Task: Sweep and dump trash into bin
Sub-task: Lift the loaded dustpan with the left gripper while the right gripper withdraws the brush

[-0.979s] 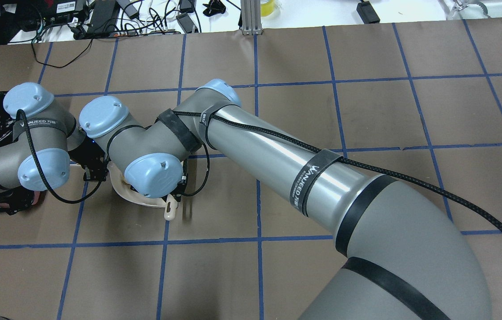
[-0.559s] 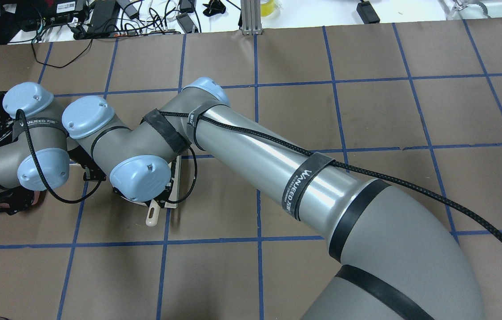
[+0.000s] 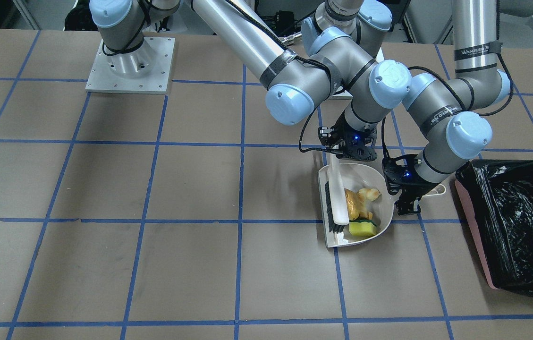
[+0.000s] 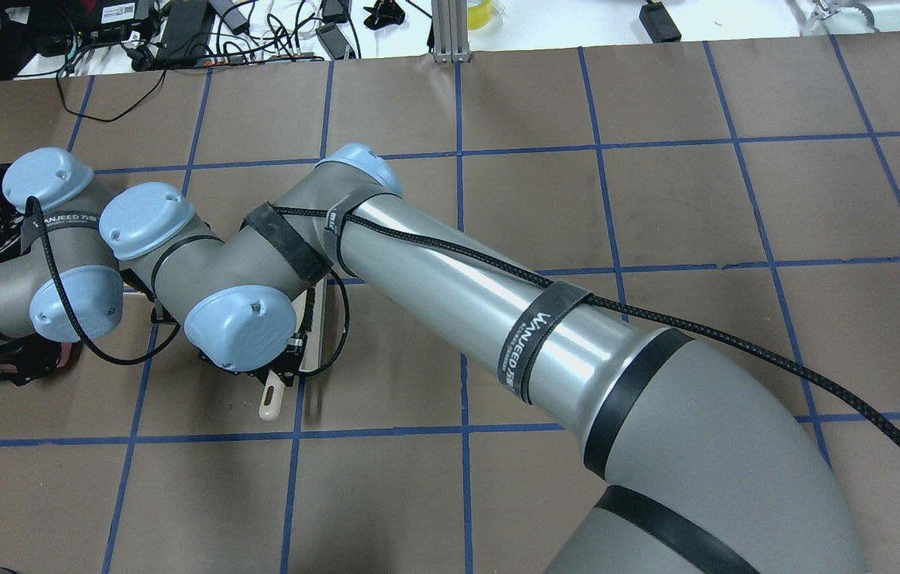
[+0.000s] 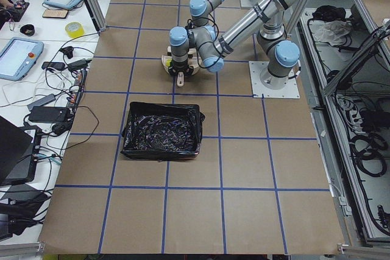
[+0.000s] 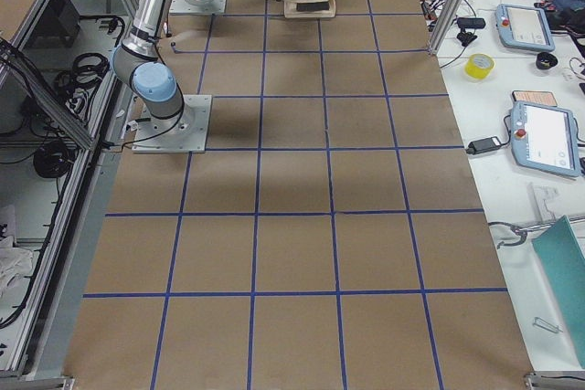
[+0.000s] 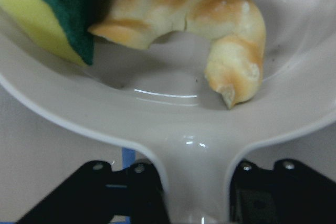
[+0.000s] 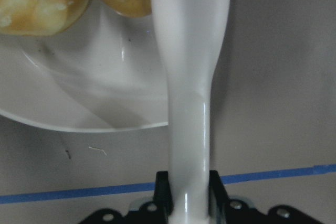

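The white dustpan (image 3: 379,182) lies on the table with all the trash in it: the golden-brown lump (image 3: 352,203), the tan croissant (image 3: 370,193) and the yellow sponge (image 3: 362,228) with a green side. My left gripper (image 3: 410,204) is shut on the dustpan's handle (image 7: 197,177). The left wrist view shows the croissant (image 7: 210,40) and the sponge (image 7: 47,9) close up. My right gripper (image 3: 342,152) is shut on the white brush handle (image 8: 191,77); the brush (image 3: 334,203) lies along the pan's open edge. The bin (image 3: 471,226), pink with a black bag, stands just beyond my left arm.
The table is brown paper with a blue tape grid. The bin also shows in the exterior left view (image 5: 161,131). The right arm's base plate (image 3: 129,66) is bolted at the table's robot side. Cables and devices lie past the far edge (image 4: 178,32). Both arms crowd over the dustpan.
My right wrist has moved left, toward my left arm, and carried the brush with it; the brush handle's end has shifted left. The left arm has barely moved.
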Available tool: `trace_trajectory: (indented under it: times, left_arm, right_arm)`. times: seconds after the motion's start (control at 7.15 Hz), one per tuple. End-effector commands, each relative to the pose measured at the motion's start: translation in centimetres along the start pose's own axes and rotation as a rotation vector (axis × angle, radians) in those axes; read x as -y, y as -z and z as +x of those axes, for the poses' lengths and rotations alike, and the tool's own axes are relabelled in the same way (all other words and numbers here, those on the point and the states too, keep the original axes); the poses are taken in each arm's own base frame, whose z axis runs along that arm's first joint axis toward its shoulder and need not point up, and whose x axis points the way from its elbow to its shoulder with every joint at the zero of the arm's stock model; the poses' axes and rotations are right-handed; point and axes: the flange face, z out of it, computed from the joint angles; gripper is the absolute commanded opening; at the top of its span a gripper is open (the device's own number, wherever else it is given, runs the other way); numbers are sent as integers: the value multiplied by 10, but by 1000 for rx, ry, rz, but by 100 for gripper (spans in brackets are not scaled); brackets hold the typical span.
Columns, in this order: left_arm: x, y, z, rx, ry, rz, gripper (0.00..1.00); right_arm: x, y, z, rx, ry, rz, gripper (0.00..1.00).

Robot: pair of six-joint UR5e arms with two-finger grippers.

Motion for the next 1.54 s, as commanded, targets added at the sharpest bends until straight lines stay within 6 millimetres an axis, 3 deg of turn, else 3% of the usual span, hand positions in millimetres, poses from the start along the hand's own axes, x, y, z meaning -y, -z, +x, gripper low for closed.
trace_trajectory:
  times: [0.0, 0.56, 0.84, 0.98, 1.12, 1.4]
  left_arm:
    - [0, -1, 0, 4, 3, 18, 0]
    - [2, 0, -1, 13, 2, 41, 0]
    - [3, 1, -2, 24, 5, 65, 0]
    - [1, 1, -3, 28, 11, 80, 0]
    - [-15, 2, -3, 40, 40, 111, 0]
    - [-72, 17, -3, 57, 157, 206, 0]
  right_arm:
    - [4, -5, 11, -82, 16, 10, 0]
    - [13, 3, 34, -156, 97, -1, 0]
    - [33, 27, 70, -197, 110, -20, 0]
    - [44, 49, 97, -196, 132, -41, 0]
    - [73, 67, 135, -172, 96, -56, 0]
    - [105, 105, 231, -108, 72, -76, 0]
